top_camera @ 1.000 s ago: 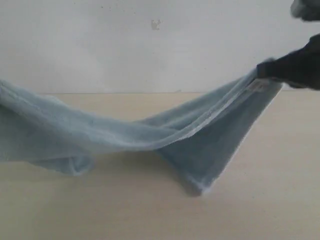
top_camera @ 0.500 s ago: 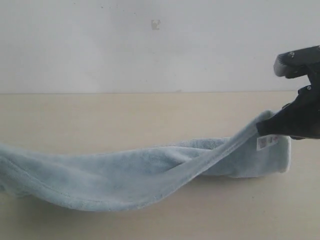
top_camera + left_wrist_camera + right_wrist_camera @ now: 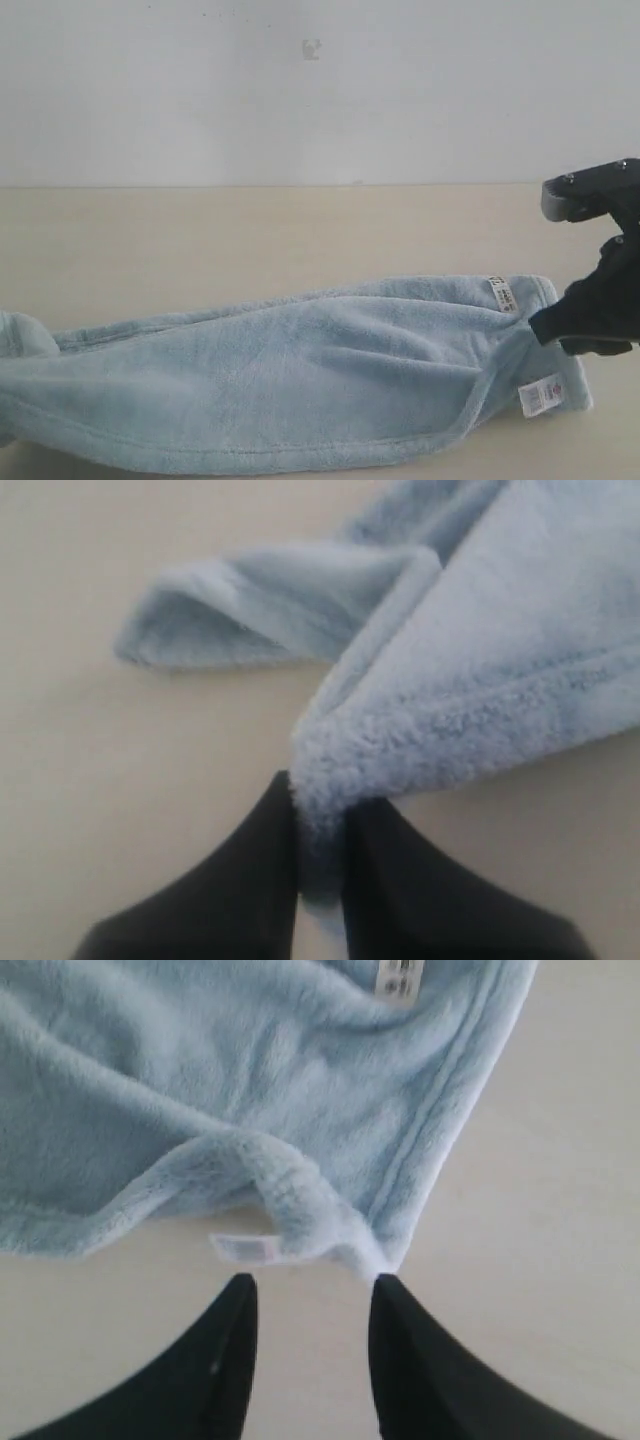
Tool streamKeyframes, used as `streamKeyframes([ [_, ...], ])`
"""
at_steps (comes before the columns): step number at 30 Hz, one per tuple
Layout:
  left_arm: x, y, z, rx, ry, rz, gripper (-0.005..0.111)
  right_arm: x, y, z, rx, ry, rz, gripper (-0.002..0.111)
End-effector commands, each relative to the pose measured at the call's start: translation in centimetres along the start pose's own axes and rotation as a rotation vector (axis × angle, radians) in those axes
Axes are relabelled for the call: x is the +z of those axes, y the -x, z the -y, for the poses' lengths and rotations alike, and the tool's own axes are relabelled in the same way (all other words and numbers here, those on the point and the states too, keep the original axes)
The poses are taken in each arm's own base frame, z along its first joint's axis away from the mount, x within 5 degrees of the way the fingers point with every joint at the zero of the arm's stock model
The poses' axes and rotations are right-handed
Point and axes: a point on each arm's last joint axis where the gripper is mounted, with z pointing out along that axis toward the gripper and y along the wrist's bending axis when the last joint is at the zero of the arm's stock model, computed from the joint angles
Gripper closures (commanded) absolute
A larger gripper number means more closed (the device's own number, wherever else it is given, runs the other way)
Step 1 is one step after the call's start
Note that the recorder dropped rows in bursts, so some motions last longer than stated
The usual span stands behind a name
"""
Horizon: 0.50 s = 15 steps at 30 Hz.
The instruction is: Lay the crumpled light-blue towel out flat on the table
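**Exterior view.** The towel (image 3: 300, 390) lies along the near part of the worktop (image 3: 250, 240), running from the left edge of the frame to the right tool (image 3: 545, 328). It is down on the surface at the right but not flat. Long ridges run its length, and the near right corner is doubled under, with a white tag (image 3: 545, 395) showing there. The left tool is outside this view.

**Left wrist view.** The left tool (image 3: 320, 870) holds the hem at one corner of the towel. Just beside that corner, a flap (image 3: 250, 610) is folded over on itself.

**Right wrist view.** The right tool (image 3: 310, 1350) stands partly open with nothing between its fingers. The towel's corner lies just past the fingertips. The hem (image 3: 250, 1170) there is curled over, and a small white tag (image 3: 245, 1248) pokes out beneath it.

**Assessment.** The towel looks largely laid out, and the step in hand appears to be unfolding the ends.

**Recommendation.**
- The right tool should take only the curled top layer at the hem, since the thick pile makes it easy to pinch both layers.
- It should then draw that layer outward, away from the left tool and low over the worktop, while the left grip serves as the anchor.
- The left flap needs the same treatment afterwards.
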Motion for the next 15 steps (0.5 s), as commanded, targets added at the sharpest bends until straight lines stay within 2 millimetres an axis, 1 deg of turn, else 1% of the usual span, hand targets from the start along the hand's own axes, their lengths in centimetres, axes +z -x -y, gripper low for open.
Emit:
streamKeyframes([
  [1,-0.9,-1.8,1.7,0.163,-0.139,-0.148,0.094,0.6,-1.6,-0.5,0.016,0.048,-0.103,0.072],
  [3,-1.4,-1.4,2.1,0.304,-0.156,-0.069,0.094,0.9,-1.5,-0.4,0.017,0.030,-0.061,0.072],
  [5,-2.0,-0.3,2.2,0.429,-0.121,0.090,0.094,0.9,-1.2,-0.2,0.045,0.015,-0.021,0.072],
  [8,-3.4,1.6,2.0,0.507,-0.028,0.366,0.094,0.9,-0.7,0.1,0.081,-0.014,0.029,0.072],
  [10,-4.7,2.4,1.7,0.503,0.021,0.515,0.094,0.9,-0.5,0.3,0.109,-0.037,0.054,0.072],
  [11,-5.3,2.5,1.6,0.468,0.030,0.565,0.094,0.9,-0.3,0.4,0.120,-0.047,0.072,0.072],
  [13,-6.4,2.4,1.4,0.378,0.034,0.628,0.094,0.9,0.0,0.5,0.128,-0.052,0.116,0.072],
  [15,-7.0,2.0,1.1,0.323,0.040,0.647,0.094,1.1,0.6,0.6,0.133,-0.052,0.162,0.072],
])
